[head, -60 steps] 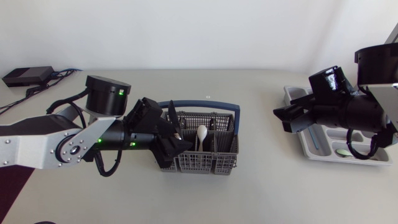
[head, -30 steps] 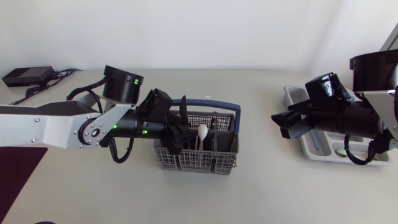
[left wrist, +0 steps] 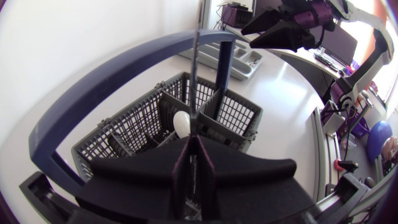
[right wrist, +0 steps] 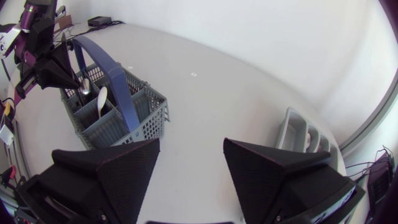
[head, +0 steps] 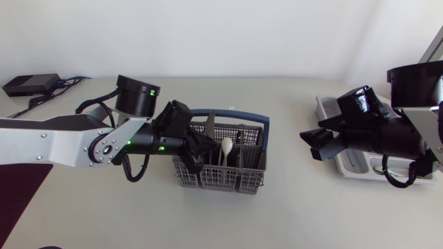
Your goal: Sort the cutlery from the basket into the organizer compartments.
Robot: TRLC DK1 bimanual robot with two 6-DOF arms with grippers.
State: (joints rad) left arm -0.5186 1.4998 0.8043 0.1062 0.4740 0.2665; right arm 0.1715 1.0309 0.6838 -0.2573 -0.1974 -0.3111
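A grey mesh cutlery basket (head: pixel 252 176) with a blue handle (head: pixel 235 114) stands mid-table. My left gripper (head: pixel 201 149) is down in its left part, shut on a thin metal piece of cutlery (left wrist: pixel 195 81) that stands upright between the fingers (left wrist: pixel 180 168). A white spoon (head: pixel 225 146) stands in a middle compartment, just ahead of that gripper (left wrist: pixel 194 162). My right gripper (head: pixel 315 142) hangs open and empty between the basket and the grey organizer (head: pixel 329 104) at the right. The right wrist view shows the basket (right wrist: pixel 146 115) off to the left of the open gripper (right wrist: pixel 189 168).
A black box with cables (head: pixel 31 84) lies at the back left. A dark mat (head: pixel 17 194) covers the table's left edge. Bare tabletop stretches between basket and organizer (right wrist: pixel 298 134).
My left arm shifted slightly over the basket and its gripper closed on the thin metal piece. The right arm only drifted slightly.
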